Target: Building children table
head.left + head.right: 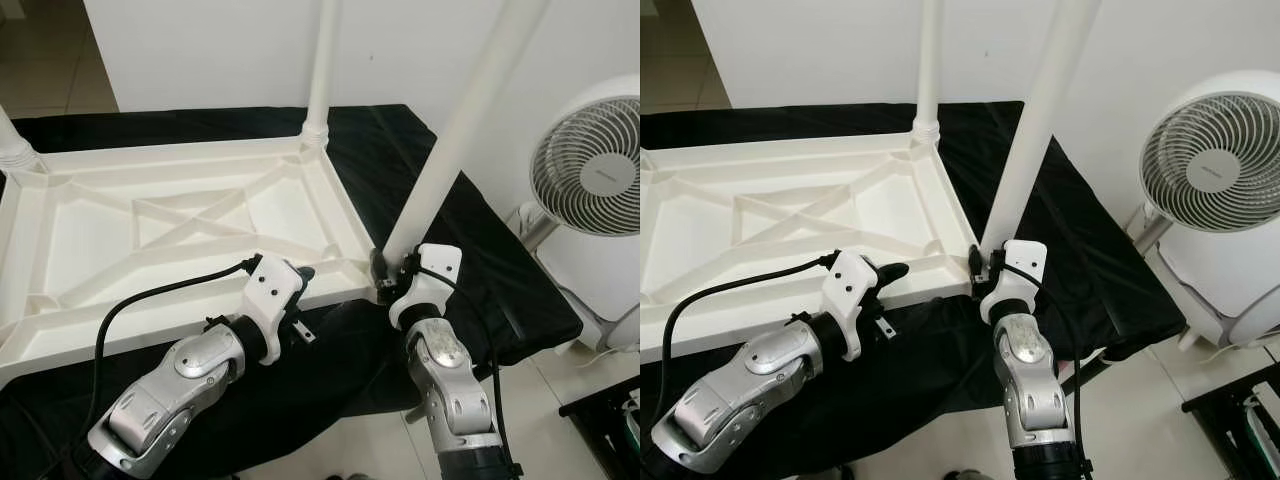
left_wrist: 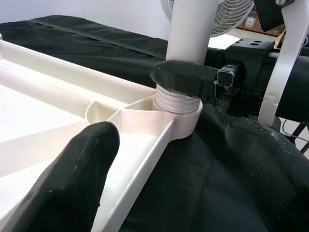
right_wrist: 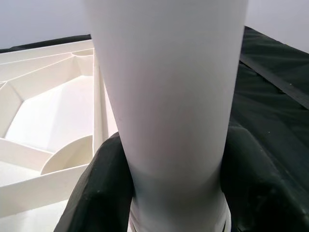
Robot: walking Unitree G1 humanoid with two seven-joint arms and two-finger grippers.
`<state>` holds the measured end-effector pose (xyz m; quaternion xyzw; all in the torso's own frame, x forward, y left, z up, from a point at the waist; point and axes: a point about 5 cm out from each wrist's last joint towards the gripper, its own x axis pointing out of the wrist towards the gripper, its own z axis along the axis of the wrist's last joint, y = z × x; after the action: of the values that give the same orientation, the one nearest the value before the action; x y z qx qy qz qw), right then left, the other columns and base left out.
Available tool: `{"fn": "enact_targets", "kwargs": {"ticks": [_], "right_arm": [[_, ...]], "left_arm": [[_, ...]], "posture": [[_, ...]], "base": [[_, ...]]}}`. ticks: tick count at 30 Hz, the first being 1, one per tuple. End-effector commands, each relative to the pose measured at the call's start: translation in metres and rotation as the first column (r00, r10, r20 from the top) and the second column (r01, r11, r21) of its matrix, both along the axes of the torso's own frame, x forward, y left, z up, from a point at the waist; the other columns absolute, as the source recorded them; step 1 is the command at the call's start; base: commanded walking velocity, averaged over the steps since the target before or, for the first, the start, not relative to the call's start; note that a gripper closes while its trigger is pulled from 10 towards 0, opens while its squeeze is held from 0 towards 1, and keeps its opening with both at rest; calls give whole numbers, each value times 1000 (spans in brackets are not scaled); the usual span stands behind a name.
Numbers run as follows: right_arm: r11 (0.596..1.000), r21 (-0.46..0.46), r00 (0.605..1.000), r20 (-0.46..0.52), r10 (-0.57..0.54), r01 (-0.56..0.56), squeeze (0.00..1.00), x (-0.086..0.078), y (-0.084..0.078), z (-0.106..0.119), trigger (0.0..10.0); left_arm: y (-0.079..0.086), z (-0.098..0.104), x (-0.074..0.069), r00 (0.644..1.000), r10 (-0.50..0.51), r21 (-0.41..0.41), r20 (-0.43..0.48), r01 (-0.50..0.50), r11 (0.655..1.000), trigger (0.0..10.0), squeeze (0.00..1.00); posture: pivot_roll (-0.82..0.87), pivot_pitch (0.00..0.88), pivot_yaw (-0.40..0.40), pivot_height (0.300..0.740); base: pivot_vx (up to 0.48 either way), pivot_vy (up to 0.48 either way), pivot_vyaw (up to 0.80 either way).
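Note:
The white table top (image 1: 180, 225) lies upside down on a black cloth (image 1: 470, 240), ribs facing up. A white leg (image 1: 450, 150) leans up from the near right corner socket (image 2: 178, 111). My right gripper (image 1: 388, 270) is shut on this leg just above its threaded base, with black fingers (image 3: 96, 193) on both sides of it. My left gripper (image 1: 300, 275) is open at the near rim of the table top, one finger (image 2: 72, 169) over the ribbed inside and the other over the cloth. Another leg (image 1: 322, 60) stands in the far right corner, and a third (image 1: 12, 150) at the far left.
A white floor fan (image 1: 590, 170) stands close to the right of the cloth. A white wall (image 1: 200, 50) runs behind the table top. Tiled floor (image 1: 540, 400) shows at the near right, with a dark object (image 1: 610, 420) at the lower right corner.

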<state>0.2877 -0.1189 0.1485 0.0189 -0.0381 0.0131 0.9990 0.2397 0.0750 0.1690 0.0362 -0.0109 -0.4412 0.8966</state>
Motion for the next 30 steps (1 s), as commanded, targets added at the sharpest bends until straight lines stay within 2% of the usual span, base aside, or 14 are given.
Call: {"fn": "enact_targets", "kwargs": {"ticks": [1,2,8,11,12,13,14,19,20,21,25,28,29,30], "right_arm": [[996,7,992,-92,-84,85,600,-3,-11,-18,10000],[998,14,994,-85,-65,66,1000,-3,-11,-18,10000],[999,28,997,-72,-30,32,1000,-2,-10,-16,10000],[990,47,990,-25,135,-134,1000,10,-23,-4,10000],[980,43,981,-21,195,-194,404,13,-25,-1,10000],[980,43,981,-21,195,-194,404,13,-25,-1,10000],[971,26,971,-15,238,-238,0,14,-27,1,10000],[922,-41,923,-17,386,-386,0,20,-32,5,10000],[868,-96,873,-29,486,-486,0,24,-33,6,10000],[847,-111,854,-36,519,-520,0,26,-34,6,10000],[796,-147,807,-30,589,-587,0,34,-33,7,10000],[778,-145,789,-36,614,-612,0,37,-31,7,10000],[761,-144,772,-40,634,-633,0,39,-30,7,7255],[746,-139,757,-50,651,-651,0,41,-29,6,0]], "left_arm": [[-9,-2,-10,973,-229,3,-17,229,973,10000,0],[-9,-2,-10,973,-229,2,-17,229,973,10000,0],[-9,-2,-9,973,-230,4,-15,230,973,10000,0],[-9,-1,-8,974,-228,4,-8,228,974,10000,0],[-9,0,-7,974,-227,4,-7,227,974,10000,0],[-9,0,-7,974,-227,4,-7,227,974,10000,0],[-10,0,-7,974,-226,4,-6,226,974,10000,0],[-10,1,-7,974,-225,2,-2,225,974,10000,0],[-9,2,-6,975,-221,1,0,221,975,10000,0],[-9,2,-6,976,-220,1,1,220,976,10000,0],[-9,3,-5,977,-212,-2,5,212,977,10000,0],[-9,4,-4,978,-209,-5,7,209,978,10000,0],[-9,4,-4,978,-208,-6,8,208,978,10000,0],[-9,5,-4,978,-207,-6,8,208,978,10000,0]], "posture": [[53,86,-78,740],[54,86,-81,740],[54,86,-81,740],[57,82,-84,740],[57,82,-84,740],[57,82,-84,740],[57,83,-84,740],[63,87,-83,740],[63,92,-83,740],[64,93,-83,740],[68,96,-81,740],[70,96,-80,740],[76,97,-80,740],[76,97,-80,740]], "base": [[0,0,0],[0,0,0],[0,0,0],[0,0,0],[0,0,0],[0,0,0],[0,0,0],[0,0,0],[0,0,0],[0,0,0],[0,0,0],[0,0,0],[0,0,0],[0,0,0]]}}
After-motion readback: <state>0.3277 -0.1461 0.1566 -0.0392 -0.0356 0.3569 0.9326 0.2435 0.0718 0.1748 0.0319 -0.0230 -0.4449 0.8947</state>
